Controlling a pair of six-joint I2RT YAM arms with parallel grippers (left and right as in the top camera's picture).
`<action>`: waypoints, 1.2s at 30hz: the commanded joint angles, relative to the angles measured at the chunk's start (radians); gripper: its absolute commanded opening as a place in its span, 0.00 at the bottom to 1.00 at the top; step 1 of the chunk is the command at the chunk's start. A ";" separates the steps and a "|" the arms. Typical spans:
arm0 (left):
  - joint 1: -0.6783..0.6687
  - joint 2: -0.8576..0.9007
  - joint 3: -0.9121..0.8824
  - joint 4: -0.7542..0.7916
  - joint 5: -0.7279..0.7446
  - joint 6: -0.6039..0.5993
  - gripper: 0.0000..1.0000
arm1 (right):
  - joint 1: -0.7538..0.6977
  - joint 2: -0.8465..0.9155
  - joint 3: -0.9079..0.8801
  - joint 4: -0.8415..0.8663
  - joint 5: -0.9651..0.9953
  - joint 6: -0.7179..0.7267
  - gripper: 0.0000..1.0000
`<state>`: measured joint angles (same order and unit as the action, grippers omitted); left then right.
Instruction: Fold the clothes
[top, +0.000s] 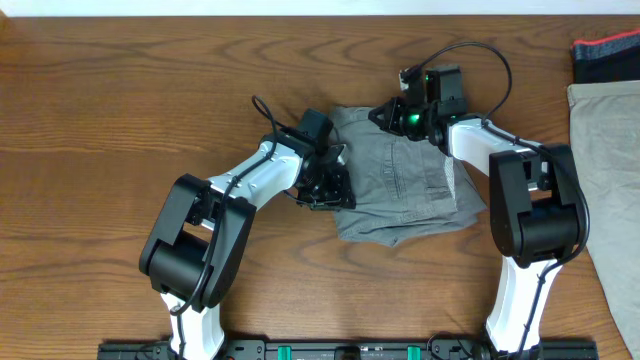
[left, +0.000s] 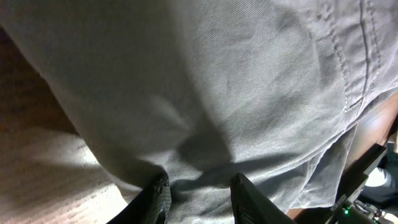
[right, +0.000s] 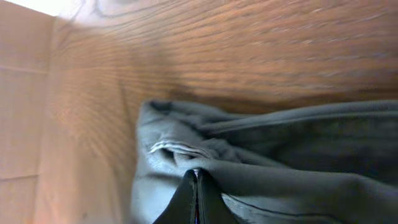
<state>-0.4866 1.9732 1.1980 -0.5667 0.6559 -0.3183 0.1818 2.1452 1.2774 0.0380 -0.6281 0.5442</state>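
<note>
Assessing risk first: the shorts (top: 405, 185) lie crumpled at centre frame on the table (top: 120, 120), with uneven layers and a ragged lower edge.

Finding 1. The left gripper (left: 202, 200) sits at the left edge of the shorts. Its fingers (left: 155, 202) stand part closed with the cloth lying flat beneath them, and creases run toward them, but the cloth is judged not yet gripped. If they close on more than one layer, any pull would drag the whole garment instead of turning one flap, leaving a lumpy fold.

Finding 2. The right gripper (right: 196, 186) is at the upper edge of the shorts. Its pads are pressed fully together, tips meeting the cloth at a rumpled hem. Whether a thin layer is caught cannot be told. If nothing is held, a lift on this side would come away empty while the left side pulls, skewing the garment.

Finding 3. A beige garment (top: 610, 170) lies at the right edge of the frame, well apart; a wide sweep by the right arm might disturb it.

Pose. The left arm reaches from lower left up and rightward, wrist low over the cloth. The right arm rises from lower right and bends leftward, wrist angled down at the upper hem.
</note>
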 joint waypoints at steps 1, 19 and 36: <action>-0.001 0.017 -0.011 -0.034 0.000 -0.009 0.36 | -0.021 0.049 0.008 0.002 0.119 -0.024 0.01; -0.001 -0.127 -0.008 -0.061 -0.067 0.120 0.36 | -0.195 -0.036 0.441 -0.518 0.003 -0.241 0.02; -0.001 -0.180 -0.009 -0.071 -0.118 0.103 0.36 | -0.143 -0.175 0.406 -1.364 0.096 -0.546 0.01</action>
<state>-0.4866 1.7935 1.1961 -0.6418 0.5491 -0.2241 0.0254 1.9587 1.7512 -1.3308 -0.5549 0.0597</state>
